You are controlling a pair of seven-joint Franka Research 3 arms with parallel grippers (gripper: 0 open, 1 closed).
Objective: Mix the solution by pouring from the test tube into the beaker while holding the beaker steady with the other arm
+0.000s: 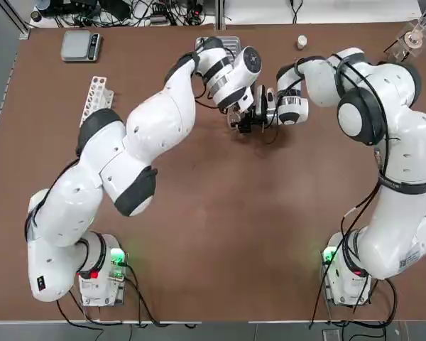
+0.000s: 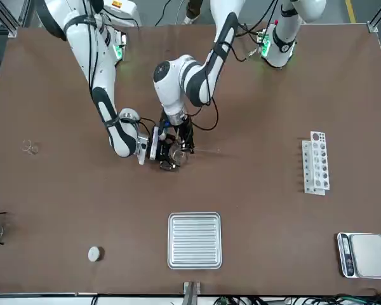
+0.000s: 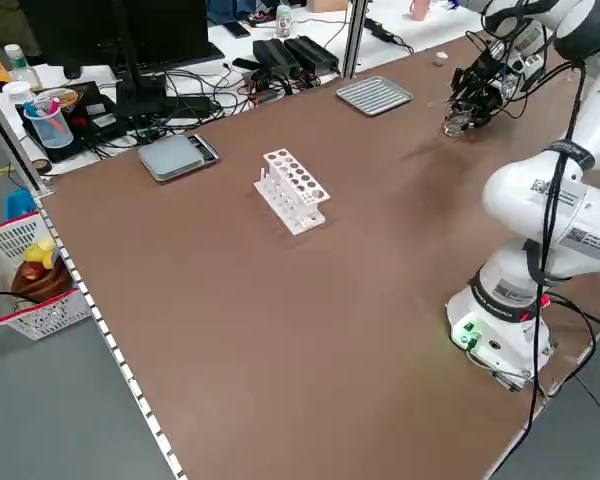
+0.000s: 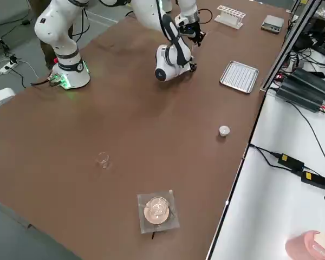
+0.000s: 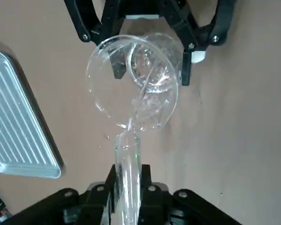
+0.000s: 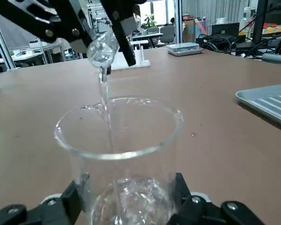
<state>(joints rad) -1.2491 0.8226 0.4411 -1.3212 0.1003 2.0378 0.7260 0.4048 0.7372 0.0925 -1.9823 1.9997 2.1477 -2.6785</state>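
While the left jaws [image 5: 141, 185] clench the test tube [image 5: 128, 173], its mouth tips over the beaker [image 6: 119, 140] gripped by the right jaws [image 6: 126, 206].

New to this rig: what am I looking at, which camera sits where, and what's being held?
Two white robot arms share a brown table. One camera looks down from overhead, one faces the robot, two watch from the sides, and one rides on each wrist.

The left gripper, at the far middle, tilts a clear glass test tube. Liquid streams into a clear glass beaker, held by the right gripper.

Also on the table: a ribbed grey metal tray, a white test-tube rack and a silver scale.
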